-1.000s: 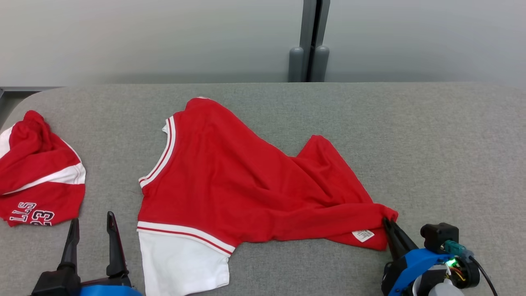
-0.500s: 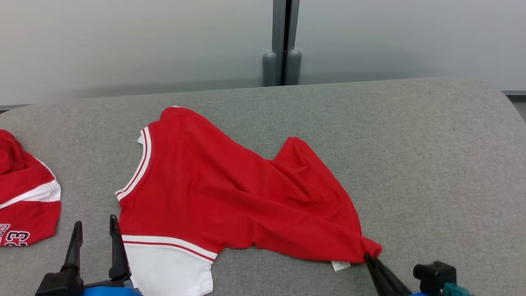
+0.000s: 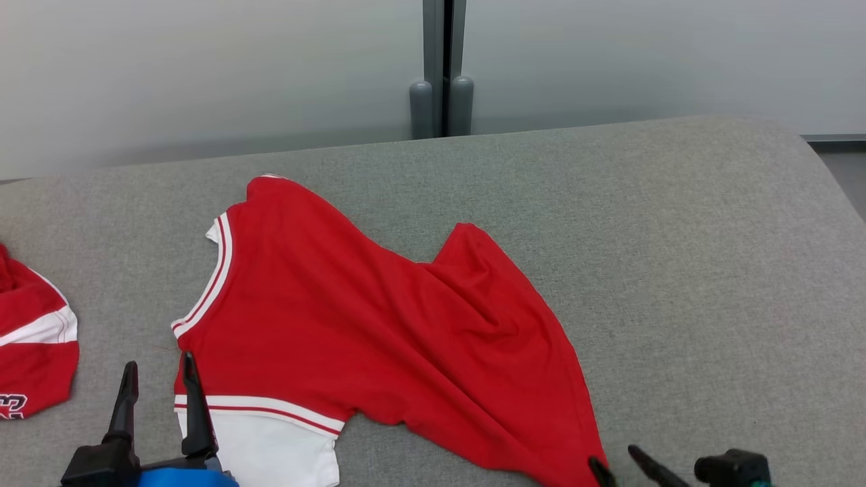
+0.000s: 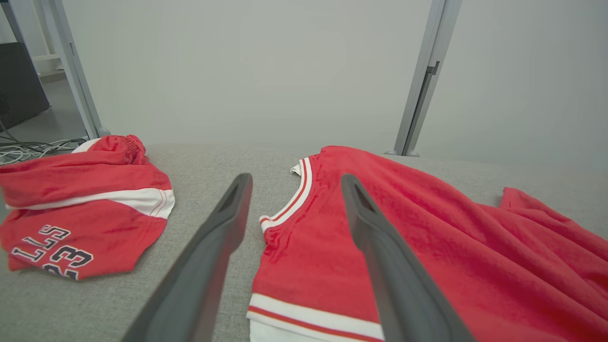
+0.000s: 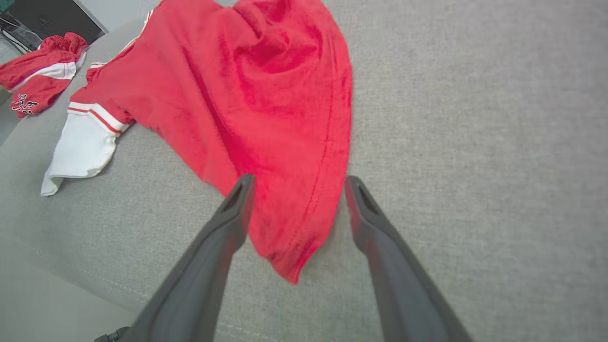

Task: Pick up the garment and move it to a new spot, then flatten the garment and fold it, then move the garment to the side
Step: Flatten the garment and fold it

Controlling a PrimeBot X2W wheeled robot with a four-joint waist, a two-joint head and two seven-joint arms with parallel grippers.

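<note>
At the near edge of the grey padded table [image 3: 676, 237], I am reading the right gripper [image 5: 299, 183] as spread wide and gripping nothing. Its two dark fingers are standing either side of the pointed hem corner of the garment [image 3: 379, 338]. That corner is lying flat on the table between and just below them, apart from both as far as I can tell. Over on my left, the left gripper [image 3: 159, 362] is also hanging fully open and empty. One of its fingers is crossing the garment's edge by the red-and-white band and the other is over bare table just beside it. Whether either is touching cloth I cannot tell.

I am judging this to be the flattening step. The garment is lying slantwise across the middle of the table, its near corner reaching right, with creases gathering behind that corner toward the far right lobe. To do this well, I am wanting each gripper working an opposite edge. That means pinching only at the hem, keeping low, and pulling outward evenly so the ridges are running out rather than piling up, without dragging the corner off the near edge. Farther off, the striped armhole and shoulder are lying smooth. At the far left a second red piece [image 3: 34, 352] is sitting well apart.
</note>
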